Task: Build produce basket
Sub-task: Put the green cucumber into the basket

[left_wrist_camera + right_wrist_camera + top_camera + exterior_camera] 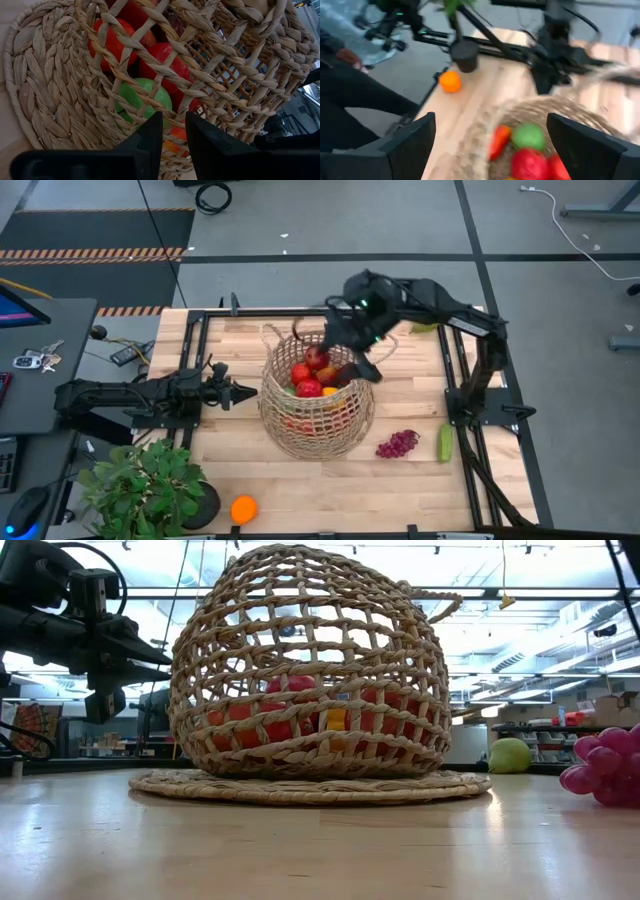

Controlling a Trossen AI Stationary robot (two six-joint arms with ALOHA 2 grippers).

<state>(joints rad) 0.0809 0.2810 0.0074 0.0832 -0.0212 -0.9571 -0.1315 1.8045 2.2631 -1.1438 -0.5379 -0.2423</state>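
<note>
The wicker basket [317, 408] stands on its round woven base [310, 786] in the middle of the table. It holds produce: red apples [309, 378], a green fruit [142, 95] and an orange-red piece [498, 141]. My right gripper [500, 150] hangs open above the basket's far right rim [345, 352], with nothing between its fingers. My left gripper [173, 140] lies low and level at the basket's left wall [248, 392], part open. Purple grapes [397, 444], a cucumber [445, 443], an orange [243, 509] and a green fruit [510, 755] lie on the table. My left gripper's part-open fingertips [150, 135] point level at the basket's lower left wall [165, 107] from the table's left. I cannot tell whether they touch the weave.
A potted green plant [145, 485] stands at the near left corner beside the orange. Black frame rails [460, 370] run along the table's left and right sides. Bare wood lies in front of the basket and around the grapes.
</note>
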